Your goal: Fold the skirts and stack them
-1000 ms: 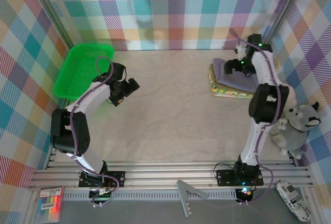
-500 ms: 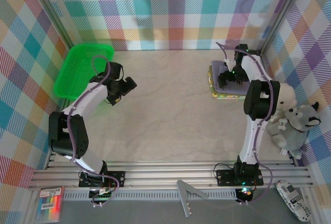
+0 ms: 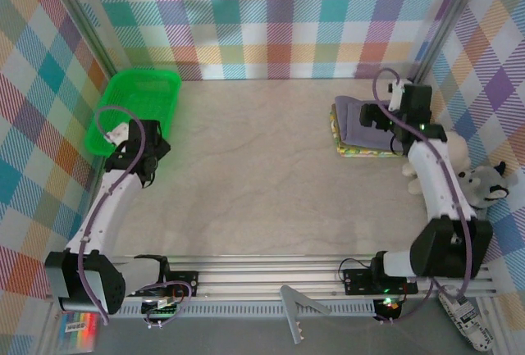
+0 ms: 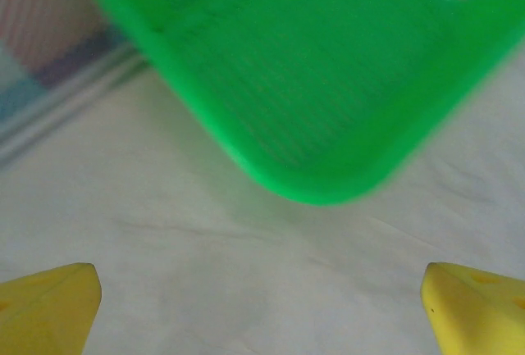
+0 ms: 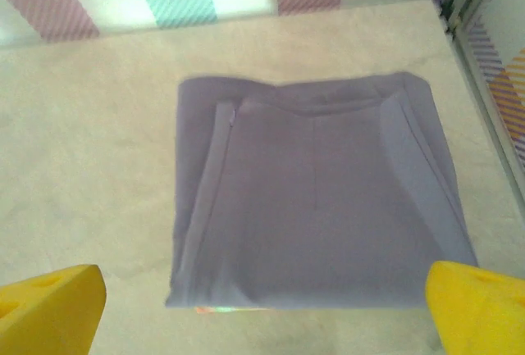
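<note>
Plaid walls in pastel checks close in a pale, marbled table (image 3: 262, 183), and you have both arms pulled out toward opposite sides of it.

At the far right you see the skirts in one folded stack. The grey-lavender skirt (image 3: 361, 121) lies on top, folded to a neat square. The floral skirt (image 3: 365, 152) shows as a bright strip along the near edge of the pile, at the bottom. On the stack's left side a thin olive edge peeks out, which looks like the olive-brown skirt (image 3: 335, 125) sandwiched between them.

Your right gripper (image 3: 371, 117) hovers over the stack with its jaws spread wide and nothing between them. From the right wrist camera the two yellow fingers (image 5: 472, 306) sit at the bottom corners, well apart, and the right gripper (image 5: 262, 277) looks at a slant down on the grey-lavender skirt (image 5: 316, 207), whose seams run along both sides. A sliver of the floral skirt (image 5: 221, 310) shows under its near left corner.

Your left gripper (image 3: 152, 157) sits at the far left, just beside the near corner of the green basket (image 3: 135, 105), which leans against the left wall. In the left wrist camera the left gripper (image 4: 259, 277) has its yellow fingers (image 4: 49, 306) fully parted over bare table, gripping nothing, with the rounded corner of the green basket (image 4: 320, 183) just ahead.

Against the right wall, beside your right arm, a grey plush toy (image 3: 476, 191) and a white plush toy (image 3: 426, 166) sit together.
</note>
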